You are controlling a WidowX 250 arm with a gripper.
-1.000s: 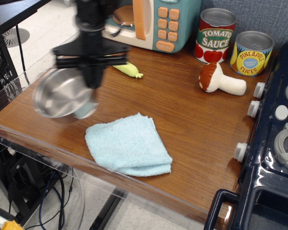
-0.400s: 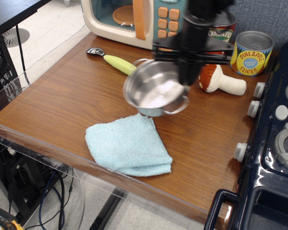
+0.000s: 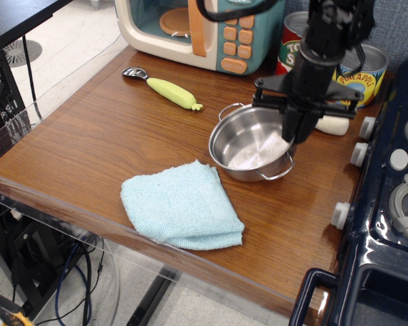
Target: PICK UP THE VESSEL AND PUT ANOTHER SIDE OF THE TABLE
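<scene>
Where tool (image 3: 290, 130) clamps vessel (image 3: 251, 142) rim: near stove (image 3: 387, 224), bare table (image 3: 95, 146) leftward.

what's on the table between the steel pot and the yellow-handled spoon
Nothing: in the observation.image view, only bare table lies between the vessel and the spoon.

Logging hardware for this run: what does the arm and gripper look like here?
All matte black. The arm is a chunky round column ending in a wide horizontal crossbar, with the gripper a narrow dark finger assembly below it. A black cable loops near the top. No markings or colour accents are legible.
</scene>
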